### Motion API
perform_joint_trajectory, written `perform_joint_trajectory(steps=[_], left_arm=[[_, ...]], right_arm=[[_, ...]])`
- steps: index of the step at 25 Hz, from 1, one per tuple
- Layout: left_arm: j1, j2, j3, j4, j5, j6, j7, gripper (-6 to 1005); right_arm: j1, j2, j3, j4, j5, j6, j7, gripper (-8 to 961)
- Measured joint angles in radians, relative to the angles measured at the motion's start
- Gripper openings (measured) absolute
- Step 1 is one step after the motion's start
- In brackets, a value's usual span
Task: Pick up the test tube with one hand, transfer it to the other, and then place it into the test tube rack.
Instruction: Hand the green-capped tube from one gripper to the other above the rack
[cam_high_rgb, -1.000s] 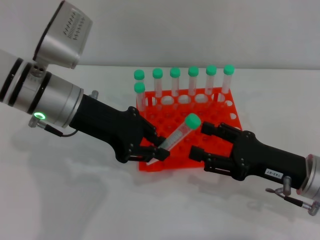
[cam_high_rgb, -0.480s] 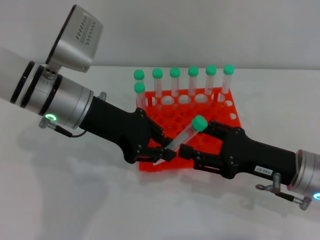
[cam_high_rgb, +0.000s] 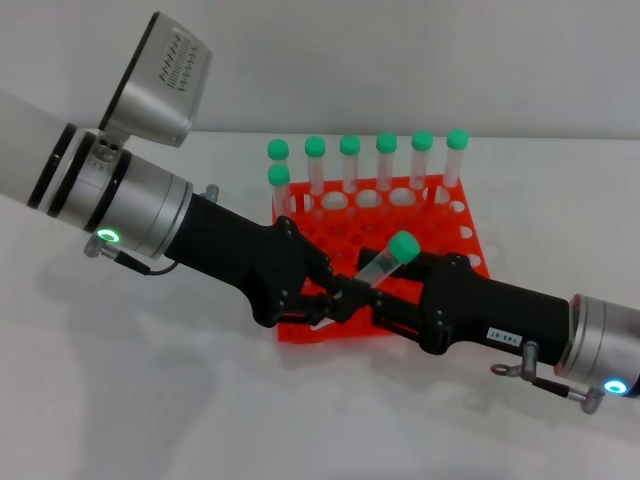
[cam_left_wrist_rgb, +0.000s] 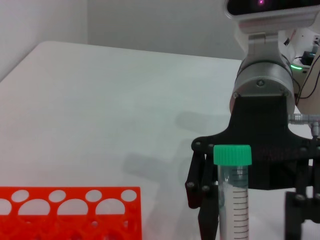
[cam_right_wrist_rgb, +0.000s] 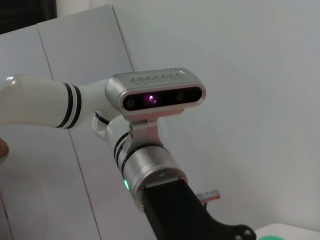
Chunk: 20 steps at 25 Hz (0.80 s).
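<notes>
Presently, in the head view, the left end effector (cam_high_rgb: 335, 303) is clamped on the lower end of the test tube (cam_high_rgb: 383, 264), holding it tilted with its green cap up and to the right, above the near part of the orange test tube rack (cam_high_rgb: 462, 228). The tilt leaves the upper length of the tube free, which I judge is meant to give the second arm something to take. The right end effector (cam_high_rgb: 385, 300) has its fingers on either side of the tube just beyond the left one; they have not yet closed on it. The handover looks under way, not complete. Seven other capped tubes (cam_high_rgb: 350, 160) stand upright along the far edge of the rack, with many near holes vacant. The rack rests on the white desk (cam_high_rgb: 150, 400).

In the left wrist view, the tube (cam_left_wrist_rgb: 233, 200) stands close to the lens, cap uppermost, with the opposing black end effector (cam_left_wrist_rgb: 250, 220) directly behind it and a corner of the rack (cam_left_wrist_rgb: 70, 210) nearby. The tube is plainly lined up between the two arms.

In the right wrist view, only the left arm (cam_right_wrist_rgb: 150, 175) with its green light and its camera housing (cam_right_wrist_rgb: 155, 95) and, at the bottom right, the edge of the tube's green cap show; no fingers are visible.
</notes>
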Motion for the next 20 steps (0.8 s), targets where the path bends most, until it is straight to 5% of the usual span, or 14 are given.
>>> perform_joint_trajectory(steps=[3, 20], left_arm=[[0.001, 0.0, 0.0, 0.0, 0.0, 0.0, 0.0, 206], [0.006, 0.001, 0.0, 0.015, 0.001, -0.026, 0.0, 211]], right_arm=[[-0.003, 0.0, 0.0, -0.005, 0.01, 0.0, 0.0, 459], [-0.006, 0.0, 0.001, -0.005, 0.014, 0.012, -0.007, 353]])
